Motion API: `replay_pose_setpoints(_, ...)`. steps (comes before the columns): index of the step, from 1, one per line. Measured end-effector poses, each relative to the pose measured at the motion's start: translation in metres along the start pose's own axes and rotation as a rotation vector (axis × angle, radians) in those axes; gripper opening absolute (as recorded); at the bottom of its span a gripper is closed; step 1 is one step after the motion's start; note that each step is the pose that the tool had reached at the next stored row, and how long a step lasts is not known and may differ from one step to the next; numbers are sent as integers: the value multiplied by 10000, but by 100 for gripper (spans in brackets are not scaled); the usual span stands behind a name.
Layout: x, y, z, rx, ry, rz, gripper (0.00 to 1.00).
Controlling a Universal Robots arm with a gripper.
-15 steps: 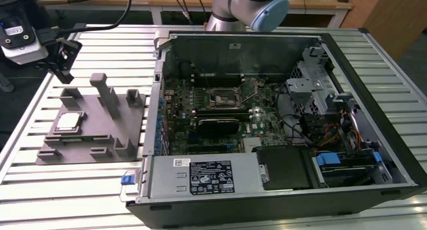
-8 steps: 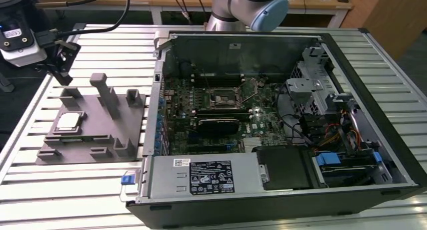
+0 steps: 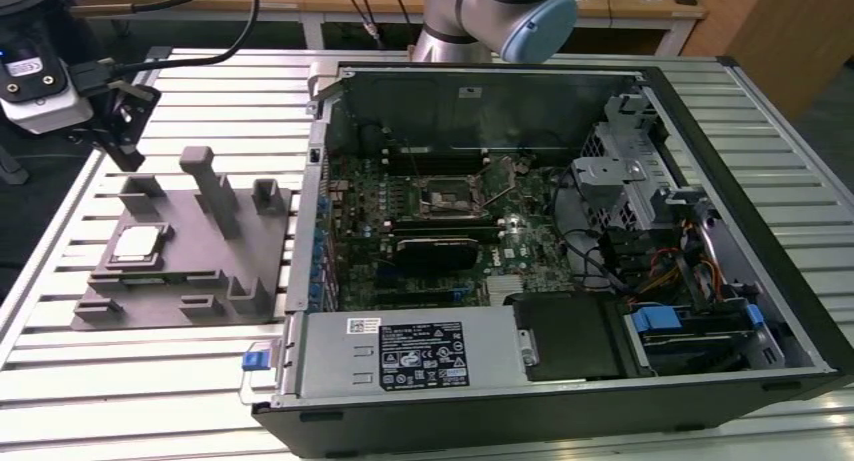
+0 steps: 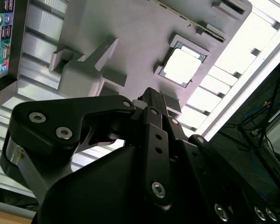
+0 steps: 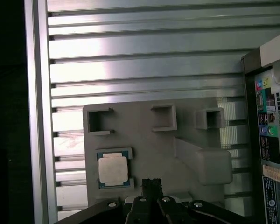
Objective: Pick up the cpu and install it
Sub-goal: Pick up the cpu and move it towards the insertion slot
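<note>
The gripper (image 3: 130,161) hovers empty above the tray (image 3: 160,316). It is fully shut. It should centre squarely over the cpu (image 3: 138,243).

One cpu (image 3: 138,243), one tray (image 3: 180,263), one computer case (image 3: 534,423).

cpu (image 5: 113,170) top pale, smooth metal; tray (image 5: 144,149) matt grey plastic (table (image 5: 130,70) ribbed shiny metal)
</note>
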State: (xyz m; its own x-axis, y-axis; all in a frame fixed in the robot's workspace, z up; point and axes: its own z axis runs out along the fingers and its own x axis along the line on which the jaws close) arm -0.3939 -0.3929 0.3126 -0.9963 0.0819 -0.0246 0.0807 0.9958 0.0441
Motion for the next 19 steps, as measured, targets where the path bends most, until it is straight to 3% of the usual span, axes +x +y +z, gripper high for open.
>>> replay_pose_setpoints(9,70,-8,54,7,0,-1,11)
replay_pose_setpoints(19,185,-22,166,24,7,-1,11)
